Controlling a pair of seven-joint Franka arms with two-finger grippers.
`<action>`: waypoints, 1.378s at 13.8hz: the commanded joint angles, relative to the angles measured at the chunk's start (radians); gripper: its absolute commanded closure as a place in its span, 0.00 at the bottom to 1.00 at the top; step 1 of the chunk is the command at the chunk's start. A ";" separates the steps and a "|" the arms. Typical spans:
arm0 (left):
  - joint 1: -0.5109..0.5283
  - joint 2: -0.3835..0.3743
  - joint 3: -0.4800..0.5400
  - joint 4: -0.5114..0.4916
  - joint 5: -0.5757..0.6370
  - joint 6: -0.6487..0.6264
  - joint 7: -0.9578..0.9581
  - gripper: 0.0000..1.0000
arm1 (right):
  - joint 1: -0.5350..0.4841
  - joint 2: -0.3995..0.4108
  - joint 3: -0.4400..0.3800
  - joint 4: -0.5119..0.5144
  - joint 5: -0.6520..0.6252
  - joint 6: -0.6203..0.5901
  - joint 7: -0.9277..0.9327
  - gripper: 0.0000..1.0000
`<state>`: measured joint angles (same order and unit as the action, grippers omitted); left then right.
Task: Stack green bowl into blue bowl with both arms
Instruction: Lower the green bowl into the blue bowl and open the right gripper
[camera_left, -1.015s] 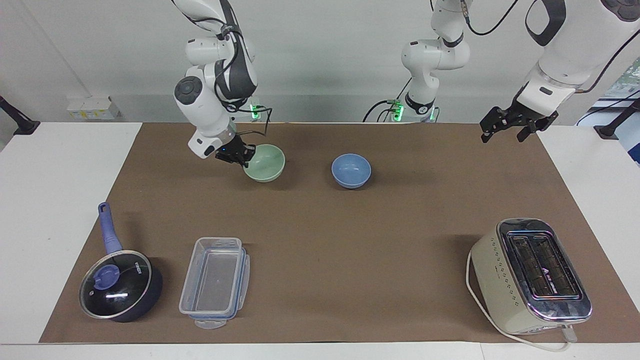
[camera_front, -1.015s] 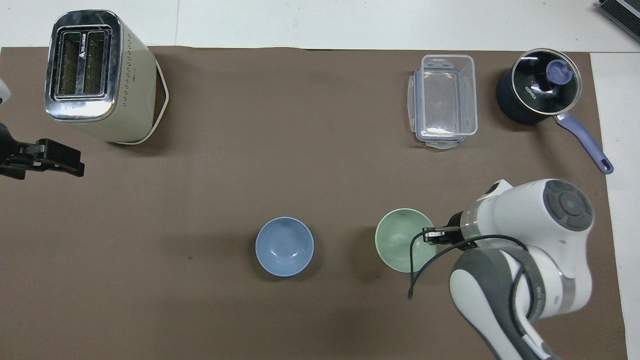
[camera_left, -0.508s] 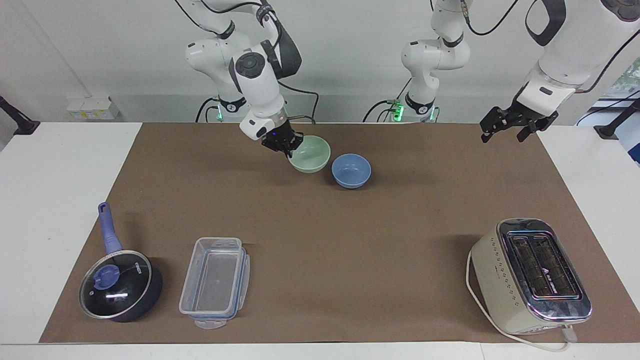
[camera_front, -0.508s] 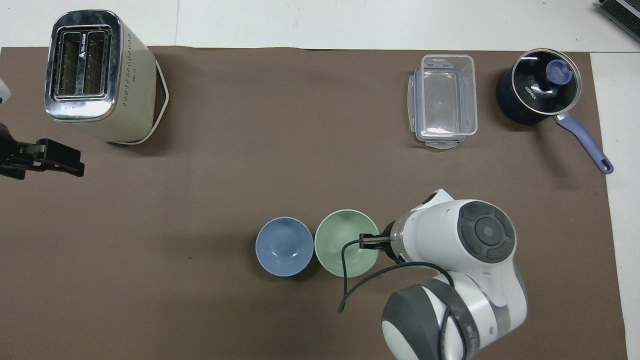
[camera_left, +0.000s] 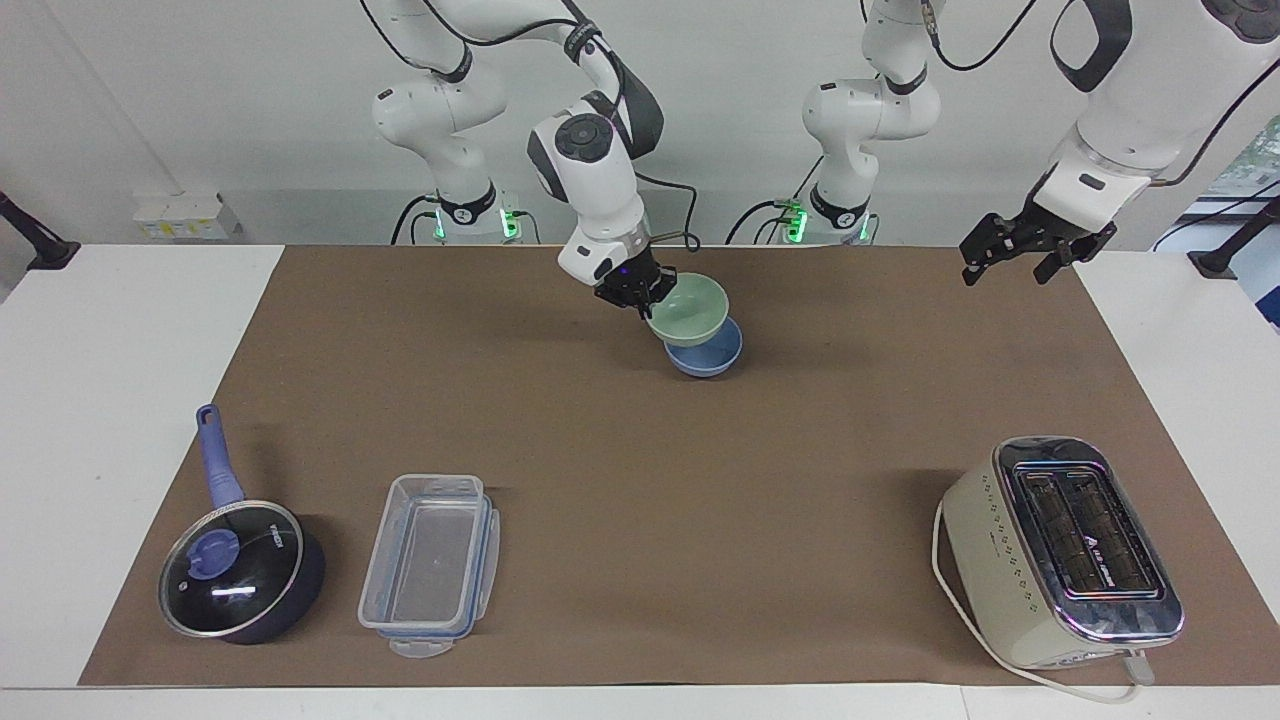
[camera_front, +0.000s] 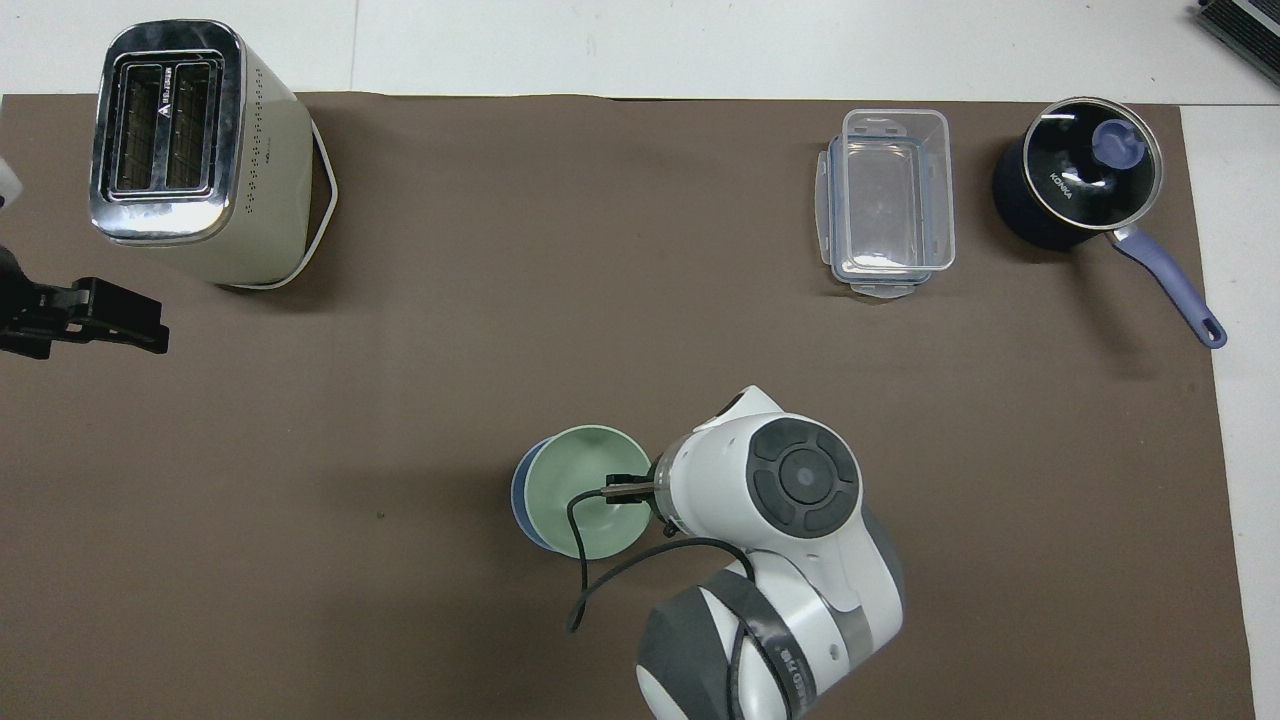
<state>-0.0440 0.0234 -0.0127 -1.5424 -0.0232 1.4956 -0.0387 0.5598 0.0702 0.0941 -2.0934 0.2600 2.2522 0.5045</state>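
My right gripper (camera_left: 640, 293) is shut on the rim of the pale green bowl (camera_left: 690, 306) and holds it slightly tilted just over the blue bowl (camera_left: 712, 358). The blue bowl stands on the brown mat near the robots, mid-table. In the overhead view the green bowl (camera_front: 580, 492) covers most of the blue bowl (camera_front: 520, 502), of which only a sliver shows, and the right gripper's fingers show beside the right wrist. I cannot tell whether the bowls touch. My left gripper (camera_left: 1008, 262) is open and empty, up over the mat's edge at the left arm's end; it also shows in the overhead view (camera_front: 100, 318).
A cream toaster (camera_left: 1060, 550) stands far from the robots at the left arm's end. A clear plastic container (camera_left: 430, 565) and a dark lidded saucepan with a blue handle (camera_left: 240, 570) stand far from the robots at the right arm's end.
My right gripper has lifted the green bowl off the mat and carried it toward the left arm's end, from beside the blue bowl to over it. The left arm has not moved.
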 joint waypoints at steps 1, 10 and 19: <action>0.004 0.003 0.000 0.013 -0.009 -0.020 0.000 0.00 | 0.023 0.068 -0.005 0.049 0.025 0.039 0.015 1.00; 0.004 0.003 0.000 0.013 -0.009 -0.020 -0.001 0.00 | 0.045 0.079 -0.005 -0.002 0.011 0.053 0.016 1.00; 0.004 0.003 0.000 0.013 -0.009 -0.020 0.000 0.00 | 0.045 0.095 -0.005 -0.004 -0.015 0.104 0.014 1.00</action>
<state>-0.0440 0.0234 -0.0127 -1.5424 -0.0232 1.4956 -0.0387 0.6008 0.1593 0.0923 -2.0872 0.2554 2.3125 0.5109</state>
